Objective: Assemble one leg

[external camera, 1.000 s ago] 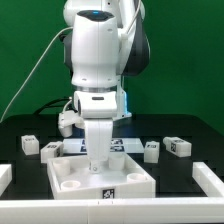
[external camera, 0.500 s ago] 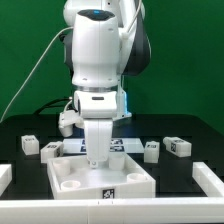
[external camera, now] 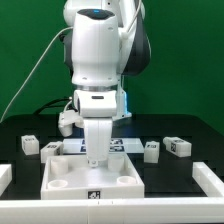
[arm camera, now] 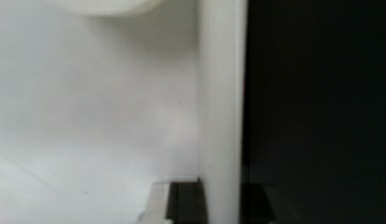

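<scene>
The large white square panel (external camera: 70, 172) lies on the black table in front of the arm, its front edge square to the exterior view, with a marker tag (external camera: 95, 195) on its front face. My gripper (external camera: 97, 163) is down at the panel's far side. In the wrist view its dark fingers (arm camera: 185, 205) straddle the panel's raised rim (arm camera: 220, 100), shut on it. Small white tagged legs lie apart behind the panel: two at the exterior view's left (external camera: 29, 144) (external camera: 51, 149) and two at its right (external camera: 151, 150) (external camera: 178, 146).
The marker board (external camera: 122, 145) lies flat behind the gripper. Low white rails sit at the exterior view's left (external camera: 5, 176) and right (external camera: 210, 178) edges. A cable hangs behind the arm.
The panel has turned and slid a little toward the exterior view's left: it stood slightly askew before, and now its front edge faces the camera. The gripper stays on it.
</scene>
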You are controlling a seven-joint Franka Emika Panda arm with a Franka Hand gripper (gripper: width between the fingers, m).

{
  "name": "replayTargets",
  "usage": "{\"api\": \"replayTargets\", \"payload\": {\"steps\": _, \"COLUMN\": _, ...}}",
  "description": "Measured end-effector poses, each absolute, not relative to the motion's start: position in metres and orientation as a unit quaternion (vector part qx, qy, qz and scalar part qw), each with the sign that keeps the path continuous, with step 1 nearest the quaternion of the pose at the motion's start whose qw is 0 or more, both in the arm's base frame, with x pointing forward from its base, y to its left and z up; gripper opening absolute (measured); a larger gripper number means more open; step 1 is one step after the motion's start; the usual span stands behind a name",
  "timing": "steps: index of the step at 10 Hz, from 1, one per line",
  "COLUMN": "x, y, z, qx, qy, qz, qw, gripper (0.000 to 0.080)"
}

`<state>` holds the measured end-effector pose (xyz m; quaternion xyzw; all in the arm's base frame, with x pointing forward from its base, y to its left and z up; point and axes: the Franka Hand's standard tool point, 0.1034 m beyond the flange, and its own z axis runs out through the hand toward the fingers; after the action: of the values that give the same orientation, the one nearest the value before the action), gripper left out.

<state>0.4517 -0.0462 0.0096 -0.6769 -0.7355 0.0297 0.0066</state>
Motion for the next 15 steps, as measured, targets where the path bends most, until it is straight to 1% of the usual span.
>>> {"api": "replayTargets", "payload": {"steps": 2, "x": 0.452, "y": -0.043, "z": 0.010, "qx": -0.682, "qy": -0.731, "qz": 0.029, "qw": 0.006, "gripper": 0.0062}}
{"api": "replayTargets", "payload": {"steps": 3, "x": 0.452, "y": -0.028, "z": 0.009, "qx": -0.694, "qy": -0.719, "qz": 0.027, "qw": 0.008, "gripper": 0.0063}}
{"api": "replayTargets", "payload": {"steps": 6, "x": 0.459, "y": 0.033, "z": 0.010, "qx": -0.711, "qy": -0.703, "qz": 0.016, "qw": 0.012, "gripper": 0.0063}}
{"api": "replayTargets", "payload": {"steps": 8, "x": 0.468, "y": 0.058, "z": 0.011, "qx": -0.704, "qy": -0.710, "qz": 0.012, "qw": 0.013, "gripper": 0.0063}}
{"api": "replayTargets", "payload": {"steps": 11, "x": 0.488, "y": 0.073, "z": 0.009, "qx": -0.698, "qy": -0.716, "qz": -0.001, "qw": 0.011, "gripper": 0.0063}}
{"api": "replayTargets", "payload": {"steps": 13, "x": 0.489, "y": 0.074, "z": 0.009, "qx": -0.698, "qy": -0.716, "qz": -0.001, "qw": 0.011, "gripper": 0.0063}}
{"api": "replayTargets", "payload": {"steps": 14, "x": 0.489, "y": 0.073, "z": 0.009, "qx": -0.699, "qy": -0.715, "qz": -0.001, "qw": 0.011, "gripper": 0.0144}}
{"api": "replayTargets", "payload": {"steps": 15, "x": 0.489, "y": 0.073, "z": 0.009, "qx": -0.699, "qy": -0.715, "qz": -0.001, "qw": 0.011, "gripper": 0.0281}}
